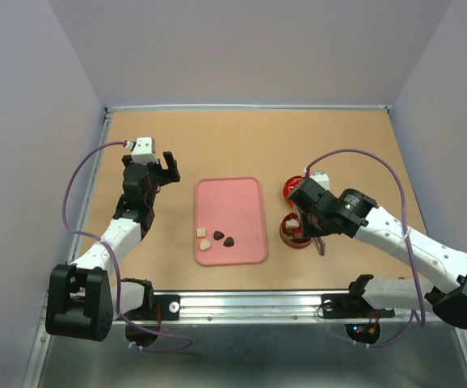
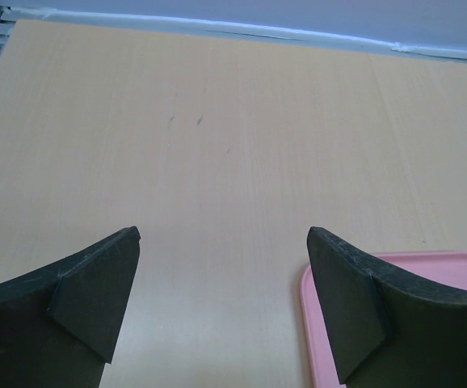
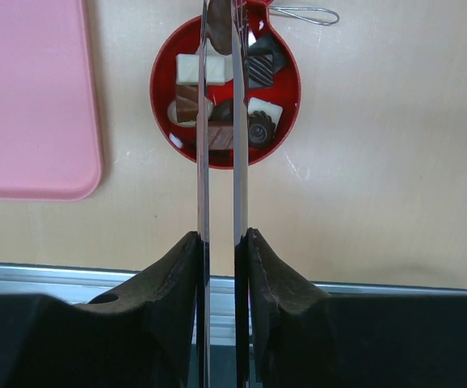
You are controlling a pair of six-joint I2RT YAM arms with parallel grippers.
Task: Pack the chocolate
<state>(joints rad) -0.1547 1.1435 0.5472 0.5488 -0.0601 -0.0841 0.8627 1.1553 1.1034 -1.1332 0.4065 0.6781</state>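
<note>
Four chocolates (image 1: pixel 217 237), two cream and two dark, lie on the pink tray (image 1: pixel 246 202) near its front left corner. Several more chocolates (image 3: pixel 258 69) fill the open red tin (image 3: pixel 159 97), which also shows in the top view (image 1: pixel 284 234). My right gripper (image 1: pixel 321 242) (image 3: pixel 221 236) is shut on metal tongs (image 3: pixel 204 162). Their tips reach over the tin, and I cannot tell whether they hold a piece. My left gripper (image 1: pixel 167 166) (image 2: pixel 224 234) is open and empty above bare table, left of the tray's far corner (image 2: pixel 427 271).
The red lid (image 1: pixel 292 187) lies just behind the tin. A thin wire loop (image 3: pixel 302 14) lies past the tin's far rim. A metal rail (image 1: pixel 250 303) runs along the near edge. Low walls bound the table.
</note>
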